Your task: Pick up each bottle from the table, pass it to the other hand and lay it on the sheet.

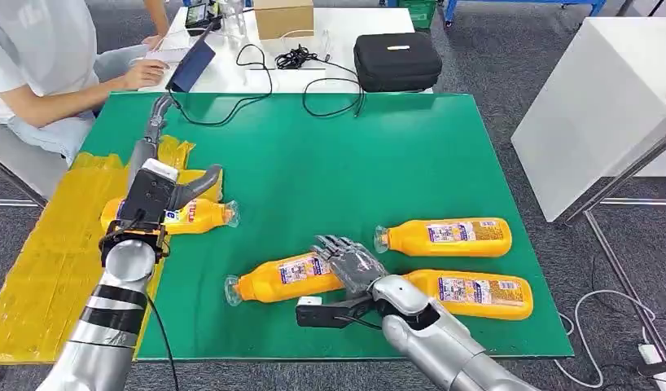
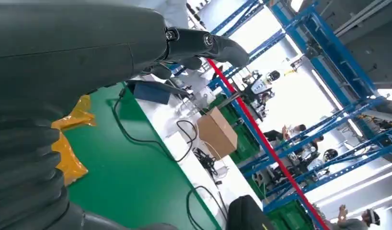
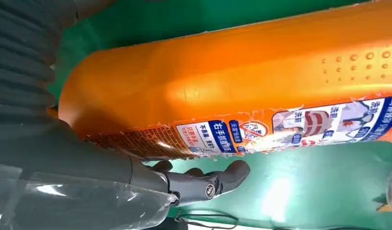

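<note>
Right hand (image 1: pixel 348 265) over bottle (image 1: pixel 282 278) near table's (image 1: pixel 411 155) 6 o'clock edge, grasp unclear; left hand (image 1: pixel 163 175) released above sheet (image 1: pixel 49 244); open green at 12.

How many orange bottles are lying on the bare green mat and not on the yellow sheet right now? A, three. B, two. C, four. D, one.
A: three orange bottles lie on the bare green mat, one under the right robot hand, one beyond it, and one nearest the front edge; a fourth rests at the yellow sheet.
</note>
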